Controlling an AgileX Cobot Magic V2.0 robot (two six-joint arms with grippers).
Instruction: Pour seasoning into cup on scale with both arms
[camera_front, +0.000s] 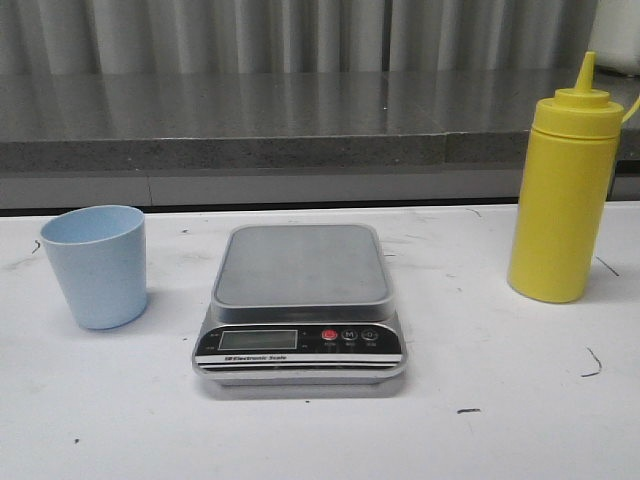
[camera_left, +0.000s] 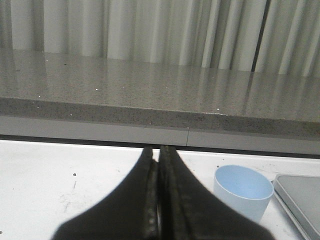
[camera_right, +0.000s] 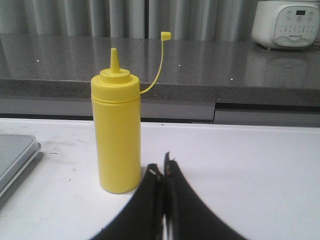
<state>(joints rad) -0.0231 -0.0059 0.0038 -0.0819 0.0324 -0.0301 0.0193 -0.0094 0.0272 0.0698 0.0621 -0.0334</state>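
Note:
The pale blue cup (camera_front: 96, 265) stands upright on the white table, left of the scale (camera_front: 300, 300), whose plate is bare. The yellow seasoning bottle (camera_front: 563, 195) stands upright to the right of the scale, its nozzle uncapped and the small cap hanging on its strap. Neither gripper shows in the front view. In the left wrist view my left gripper (camera_left: 158, 150) is shut and holds nothing, with the cup (camera_left: 243, 192) a little ahead and to one side. In the right wrist view my right gripper (camera_right: 163, 167) is shut and empty, raised near the seasoning bottle (camera_right: 118, 135).
A grey stone counter (camera_front: 300, 125) runs along the back of the table, with curtains behind it. A white rice cooker (camera_right: 286, 22) sits on that counter at the right. Small dark marks dot the white table (camera_front: 500, 400).

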